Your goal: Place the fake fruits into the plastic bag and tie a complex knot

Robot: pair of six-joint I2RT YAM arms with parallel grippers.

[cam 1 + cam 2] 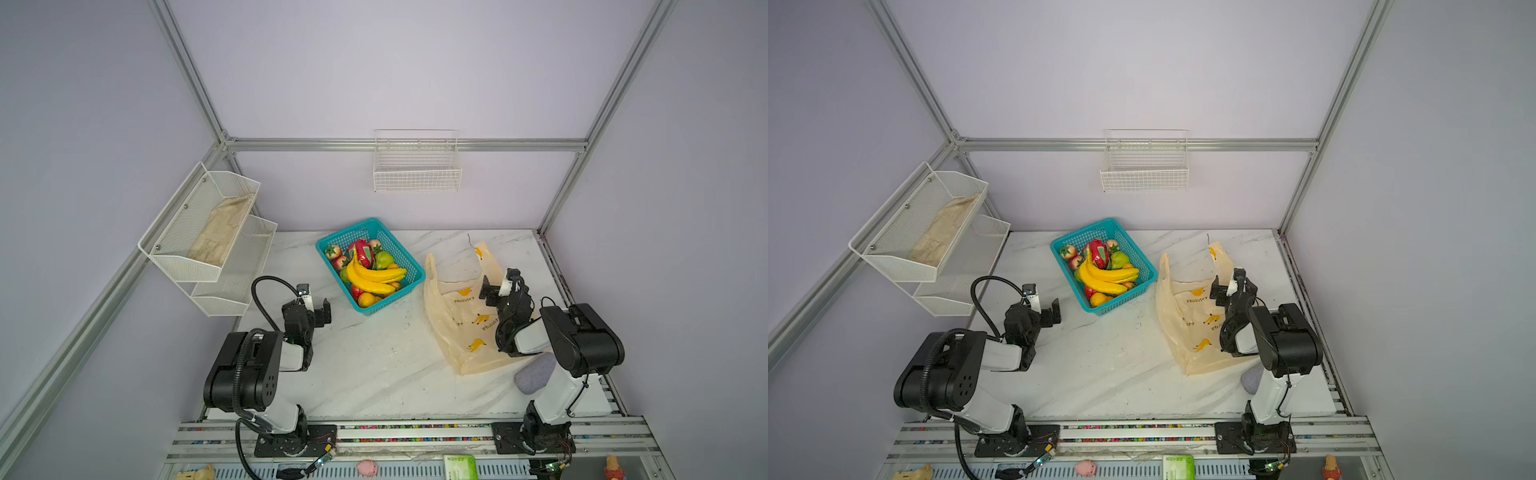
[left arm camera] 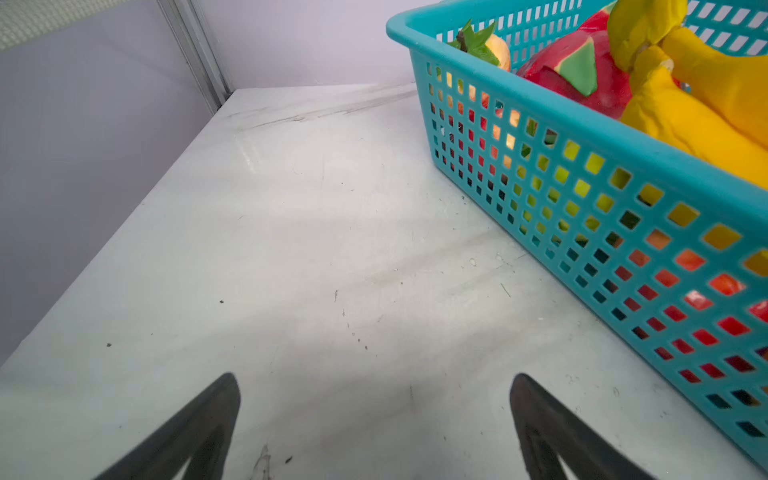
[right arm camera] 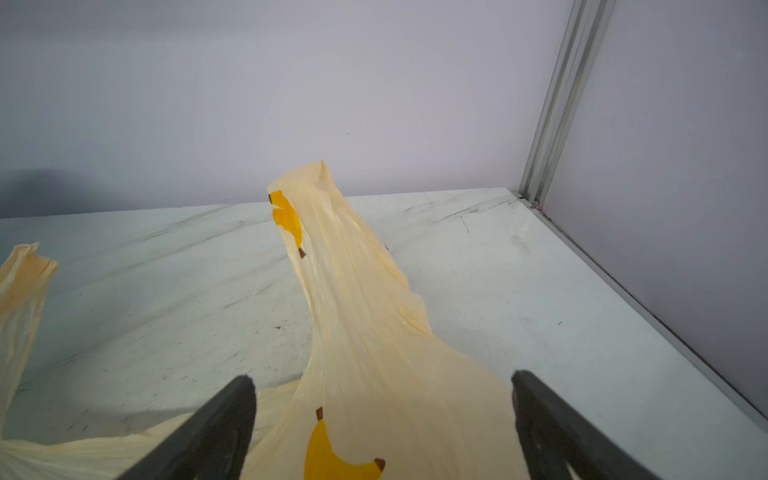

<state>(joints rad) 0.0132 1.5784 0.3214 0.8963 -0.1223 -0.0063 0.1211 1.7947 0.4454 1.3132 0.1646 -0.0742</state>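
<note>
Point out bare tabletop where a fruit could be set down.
Widest bare stretch: table front and centre, bordered by left gripper, teal basket and plastic bag. A strip left of the basket too. Crowded: right side, where right gripper hangs over the bag.

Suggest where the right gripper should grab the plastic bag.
Take the handle strip of the plastic bag, straight ahead of the open right gripper. The strip is narrow, lies in line with the gripper, and its tip seems lifted. Come from above, jaws across its width.

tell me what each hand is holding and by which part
Nothing is held: left hand and right hand are both open, the right above the plastic bag.
</note>
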